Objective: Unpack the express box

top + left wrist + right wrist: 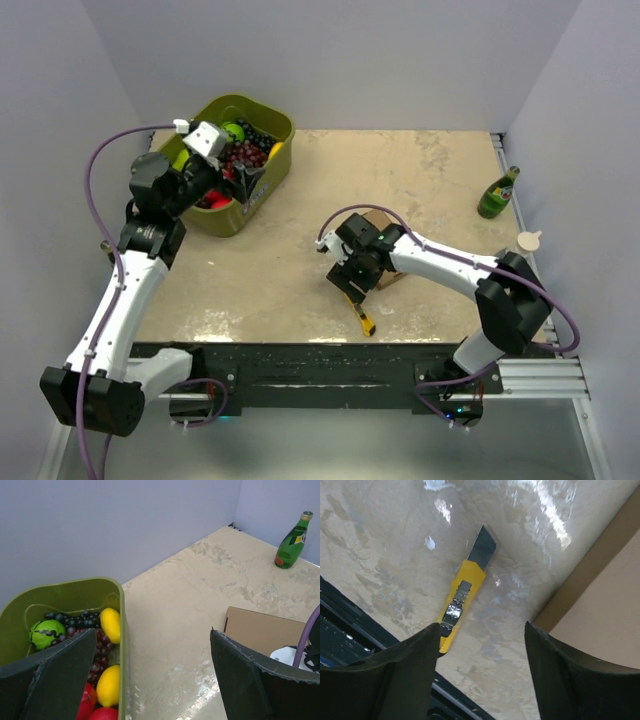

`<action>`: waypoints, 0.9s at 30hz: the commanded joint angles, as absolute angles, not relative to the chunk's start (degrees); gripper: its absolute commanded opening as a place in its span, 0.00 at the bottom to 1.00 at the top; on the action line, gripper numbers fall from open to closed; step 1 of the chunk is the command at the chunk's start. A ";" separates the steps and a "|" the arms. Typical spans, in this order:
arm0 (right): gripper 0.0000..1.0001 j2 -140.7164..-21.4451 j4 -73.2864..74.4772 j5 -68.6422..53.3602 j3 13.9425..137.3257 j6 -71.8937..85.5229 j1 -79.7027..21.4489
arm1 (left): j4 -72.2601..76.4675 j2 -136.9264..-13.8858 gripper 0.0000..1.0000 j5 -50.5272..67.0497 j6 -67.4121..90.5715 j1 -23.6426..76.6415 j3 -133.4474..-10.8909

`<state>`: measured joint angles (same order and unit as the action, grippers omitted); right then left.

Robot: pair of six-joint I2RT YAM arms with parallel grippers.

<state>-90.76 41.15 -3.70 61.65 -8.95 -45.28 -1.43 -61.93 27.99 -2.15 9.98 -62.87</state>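
Risks shoving the utility knife away by closing off-centre: right gripper part-open and empty, left gripper wide open, empty.

Fruit tub rear left, bottle rear right, knife before central express box.

The express box — plain brown cardboard, flat — lies right of centre, largely hidden from above.

Olive-green plastic fruit tub at my ten o'clock, green glass bottle at three, yellow plastic box-cutter at twelve.
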 commanded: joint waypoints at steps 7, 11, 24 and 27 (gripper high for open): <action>0.67 -95.00 41.31 -5.01 60.12 -0.44 -49.92 | 0.97 -58.01 1.00 29.79 3.16 3.08 -61.70; 0.66 -97.99 41.22 -3.87 60.03 1.13 -50.54 | 0.97 -57.92 1.00 29.45 3.16 2.11 -62.40; 0.10 -97.04 41.74 -2.91 60.82 -2.71 -50.71 | 3.95 -60.29 0.99 32.86 9.73 1.93 -59.86; 0.04 -94.67 42.63 -0.63 63.98 -7.55 -50.71 | 7.37 -60.99 1.00 38.65 15.35 2.37 -56.36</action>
<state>-99.00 41.71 -3.55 60.12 -1.87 -50.37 2.15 -60.12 31.51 7.09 2.26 -60.29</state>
